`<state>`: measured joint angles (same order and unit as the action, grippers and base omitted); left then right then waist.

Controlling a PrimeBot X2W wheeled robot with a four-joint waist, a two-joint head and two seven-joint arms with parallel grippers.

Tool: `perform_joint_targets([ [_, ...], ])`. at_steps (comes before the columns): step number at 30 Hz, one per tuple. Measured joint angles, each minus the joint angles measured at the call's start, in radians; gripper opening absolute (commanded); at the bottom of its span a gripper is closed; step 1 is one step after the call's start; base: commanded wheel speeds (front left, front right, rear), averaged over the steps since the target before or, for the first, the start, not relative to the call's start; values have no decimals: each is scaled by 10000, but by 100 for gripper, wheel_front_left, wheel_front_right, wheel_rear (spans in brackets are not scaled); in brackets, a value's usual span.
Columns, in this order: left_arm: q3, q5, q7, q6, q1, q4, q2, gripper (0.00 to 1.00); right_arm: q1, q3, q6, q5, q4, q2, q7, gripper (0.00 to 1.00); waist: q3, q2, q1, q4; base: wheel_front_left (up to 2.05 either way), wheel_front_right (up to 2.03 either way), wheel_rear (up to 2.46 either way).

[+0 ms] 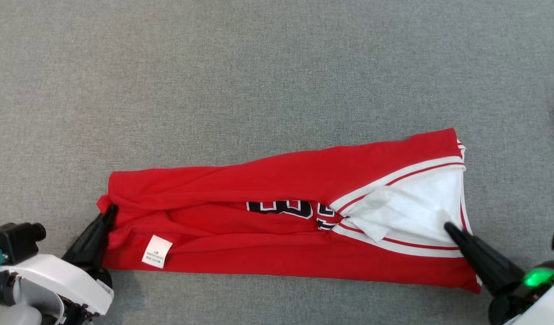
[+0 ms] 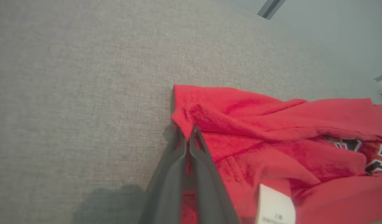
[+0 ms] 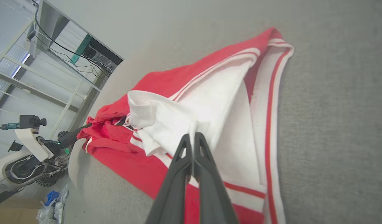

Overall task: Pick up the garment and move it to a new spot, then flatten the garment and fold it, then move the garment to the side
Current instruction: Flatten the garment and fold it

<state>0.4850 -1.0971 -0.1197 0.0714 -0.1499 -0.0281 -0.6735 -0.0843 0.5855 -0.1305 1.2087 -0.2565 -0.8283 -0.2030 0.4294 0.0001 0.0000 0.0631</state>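
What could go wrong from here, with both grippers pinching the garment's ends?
1. The left gripper pinches just a thin corner fold of the garment; under tension it may slip free.
2. The right gripper holds the loose white flap, probably a single layer, so a lift could drag the fold open.
3. The middle is bunched, with the lettering sunk in a crease; wrinkles may get folded in.
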Motion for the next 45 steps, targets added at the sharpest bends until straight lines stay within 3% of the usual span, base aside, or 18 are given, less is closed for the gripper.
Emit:
perform_joint_targets([
  [1,82,-17,79,2,33,-128,42,12,84,-12,0,-86,142,171,128,0,0,0,-1,0,0,0,0],
  [2,84,-50,81,19,53,-263,102,60,157,-31,-2,-173,311,337,278,14,-6,0,0,0,0,0,0],
  [3,67,-132,59,38,52,-382,222,100,239,-92,0,-196,575,550,437,56,-21,0,0,2,0,0,0],
  [4,61,-144,-17,61,52,-485,337,100,301,-151,-2,-401,811,731,525,100,-29,-1,0,8,0,0,0],
  [7,-77,-140,-458,96,40,-679,631,100,356,-654,0,-924,1266,1386,472,100,-74,-1,0,13,0,0,0],
  [13,-1317,263,-1367,570,24,-476,1453,100,530,-2506,0,-2832,1438,2819,-196,100,-213,0,0,-60,0,0,0],
  [19,-3317,2660,-1404,1151,91,784,2815,100,630,-4403,0,-4863,957,4612,-368,100,-438,0,0,-76,0,0,0],
  [25,-4322,4707,-1404,1143,221,1751,4136,100,452,-5344,0,-6529,658,5866,-102,100,-626,0,0,-47,0,0,0],
  [29,-4581,5996,-1404,800,217,1856,4380,100,234,-5515,0,-7321,708,6194,105,100,-738,0,0,-16,0,0,0],
  [33,-4178,7244,-1404,514,425,1496,4314,100,220,-5605,0,-8050,1034,6311,297,100,-842,0,0,33,0,0,0],
  [45,-3724,8046,-1404,67,607,635,4458,100,593,-5812,0,-8746,1914,6508,602,100,-1035,0,0,478,0,0,0],
])
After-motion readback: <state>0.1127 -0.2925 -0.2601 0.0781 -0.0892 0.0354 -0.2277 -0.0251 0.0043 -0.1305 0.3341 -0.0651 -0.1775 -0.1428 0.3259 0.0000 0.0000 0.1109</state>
